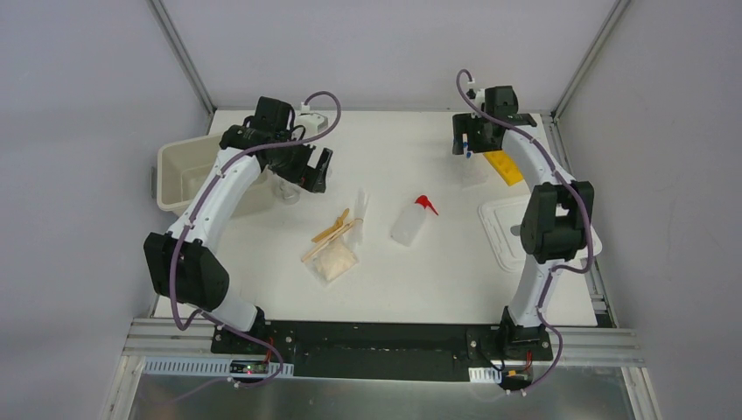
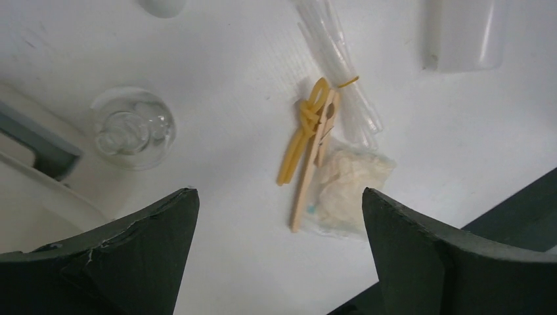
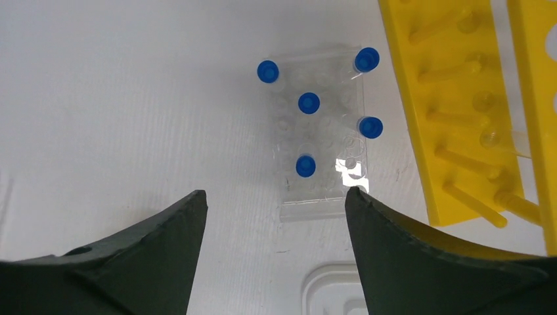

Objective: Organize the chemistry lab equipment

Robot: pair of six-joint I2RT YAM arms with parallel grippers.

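Observation:
My left gripper (image 1: 317, 171) is open and empty above the table at the back left, beside the clear beaker (image 1: 284, 189), which also shows in the left wrist view (image 2: 133, 127). The wooden sticks (image 2: 314, 157), a yellow tube and the beige packet (image 2: 351, 180) lie mid-table, with clear tubes (image 2: 341, 69) above them. The squeeze bottle with red nozzle (image 1: 413, 219) lies on its side. My right gripper (image 3: 276, 197) is open and empty over a clear holder of blue-capped tubes (image 3: 309, 103). The yellow rack (image 3: 460, 105) lies to its right.
The cream bin (image 1: 185, 173) stands at the left edge behind my left arm. Its white lid (image 1: 512, 229) lies at the right under my right arm, and its corner shows in the right wrist view (image 3: 328, 292). The table's front edge (image 2: 512, 197) is dark.

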